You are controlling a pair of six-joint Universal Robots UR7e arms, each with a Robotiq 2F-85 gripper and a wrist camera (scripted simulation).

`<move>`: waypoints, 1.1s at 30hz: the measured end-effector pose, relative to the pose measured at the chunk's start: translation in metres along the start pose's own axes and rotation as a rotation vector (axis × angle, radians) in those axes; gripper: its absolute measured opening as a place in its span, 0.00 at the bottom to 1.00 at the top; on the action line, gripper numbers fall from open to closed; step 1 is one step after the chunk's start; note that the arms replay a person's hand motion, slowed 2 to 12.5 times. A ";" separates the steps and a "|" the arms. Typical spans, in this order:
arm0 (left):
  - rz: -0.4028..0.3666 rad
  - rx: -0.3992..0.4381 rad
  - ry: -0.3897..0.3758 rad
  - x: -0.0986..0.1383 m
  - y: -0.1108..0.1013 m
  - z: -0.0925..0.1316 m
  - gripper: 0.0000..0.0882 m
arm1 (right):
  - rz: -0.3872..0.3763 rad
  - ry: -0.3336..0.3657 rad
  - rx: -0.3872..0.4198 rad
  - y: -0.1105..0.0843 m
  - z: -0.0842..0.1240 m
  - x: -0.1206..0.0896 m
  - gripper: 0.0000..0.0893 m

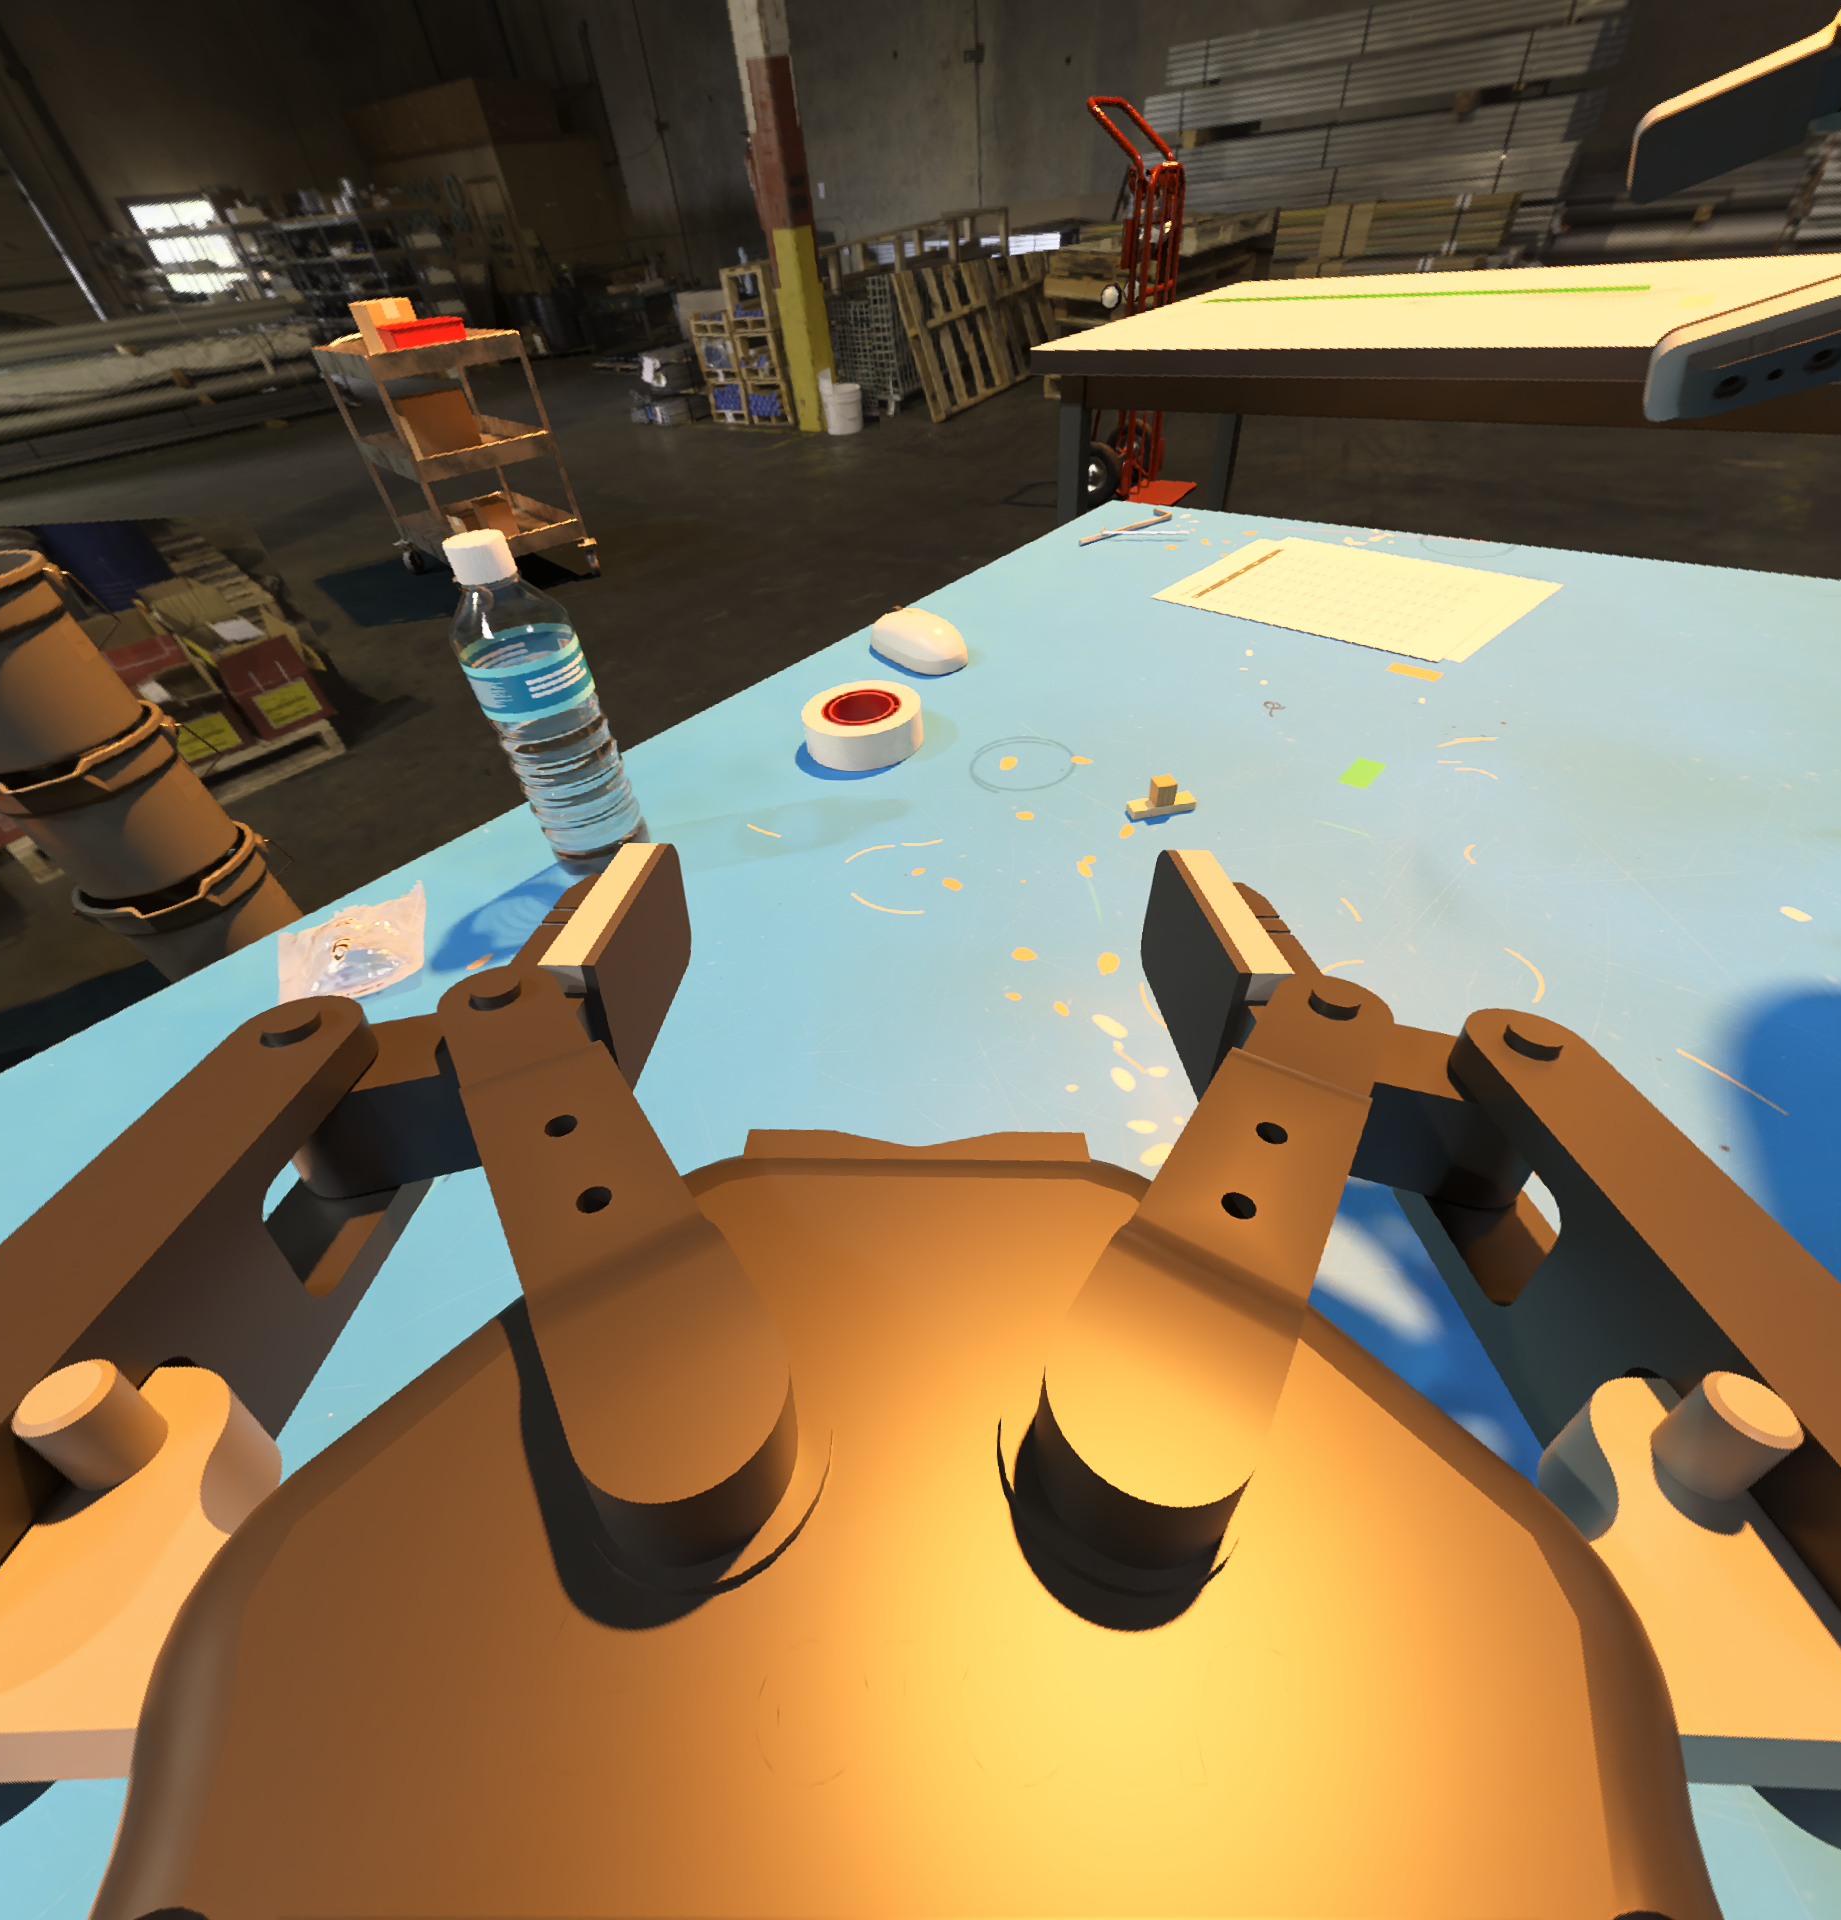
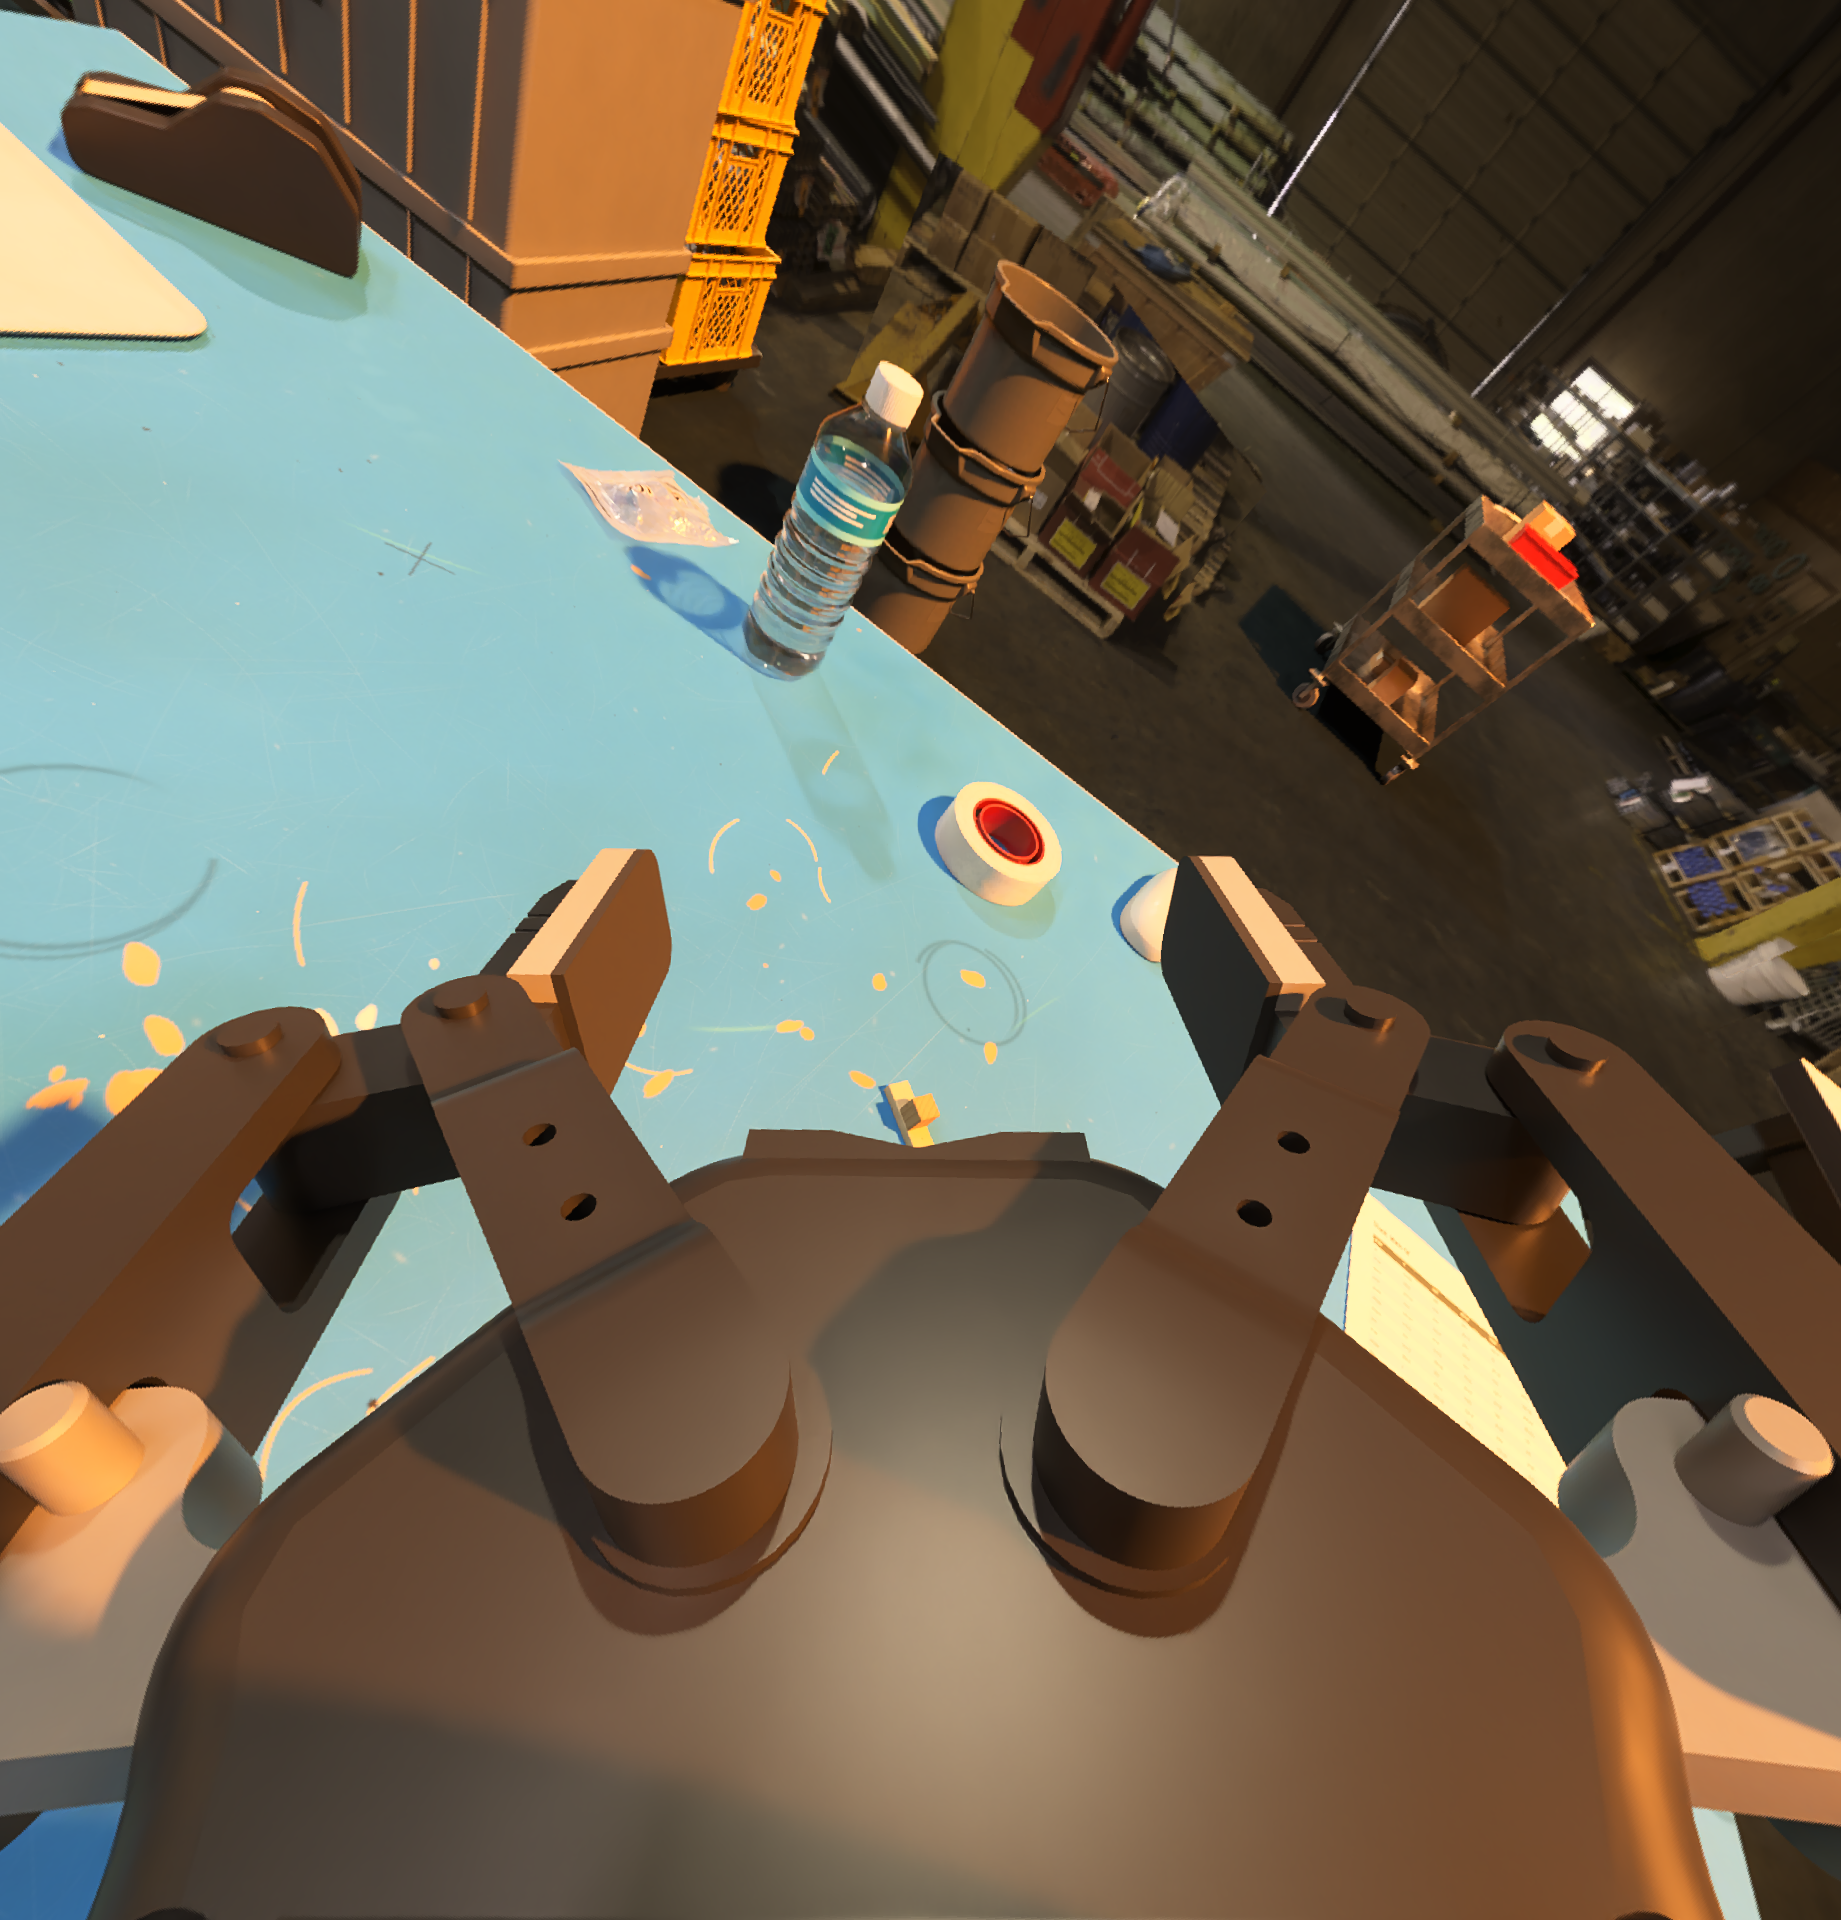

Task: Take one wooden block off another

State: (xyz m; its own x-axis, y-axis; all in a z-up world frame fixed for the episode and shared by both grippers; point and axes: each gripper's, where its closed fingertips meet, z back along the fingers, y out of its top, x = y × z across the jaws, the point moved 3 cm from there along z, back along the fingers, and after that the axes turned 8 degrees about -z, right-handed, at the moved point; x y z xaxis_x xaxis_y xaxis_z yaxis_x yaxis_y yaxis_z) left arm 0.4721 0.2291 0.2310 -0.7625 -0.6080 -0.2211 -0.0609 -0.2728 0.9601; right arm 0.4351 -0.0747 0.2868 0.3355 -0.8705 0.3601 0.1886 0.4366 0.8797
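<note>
A small wooden cube (image 1: 1163,791) sits on top of a flat pale wooden block (image 1: 1161,806) on the blue table (image 1: 1518,935). The stack lies well ahead of my left gripper (image 1: 916,894), slightly right of its axis. My left gripper is open and empty above the table. In the right wrist view the same stack (image 2: 914,1114) lies close under my right gripper (image 2: 916,914), just above the edge of its palm, partly hidden by it. My right gripper is open and empty.
A water bottle (image 1: 542,707) stands near the table's left edge, with a tape roll (image 1: 862,725), a white mouse (image 1: 918,640), a plastic bag (image 1: 353,943) and a paper sheet (image 1: 1352,594) around. The other arm (image 1: 1768,343) shows at top right. A white board (image 2: 54,249) lies far left.
</note>
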 end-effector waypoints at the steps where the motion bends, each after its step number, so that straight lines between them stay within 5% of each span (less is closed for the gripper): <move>1: -0.003 0.000 0.005 -0.001 0.000 0.001 0.87 | 0.005 -0.001 0.008 0.002 0.002 0.000 0.92; 19: -0.019 0.047 0.103 -0.027 0.011 0.026 0.93 | 0.075 0.006 0.192 0.032 0.046 -0.009 0.93; 33: -0.013 0.066 0.130 -0.032 0.016 0.036 0.93 | 0.095 0.010 0.198 0.034 0.050 -0.011 0.93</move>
State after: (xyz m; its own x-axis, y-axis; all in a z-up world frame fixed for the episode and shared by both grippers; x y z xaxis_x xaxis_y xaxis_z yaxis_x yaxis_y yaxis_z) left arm 0.4725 0.2707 0.2591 -0.6716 -0.6975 -0.2499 -0.1155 -0.2346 0.9652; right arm 0.3910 -0.0614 0.3280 0.3521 -0.8249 0.4421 -0.0285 0.4627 0.8860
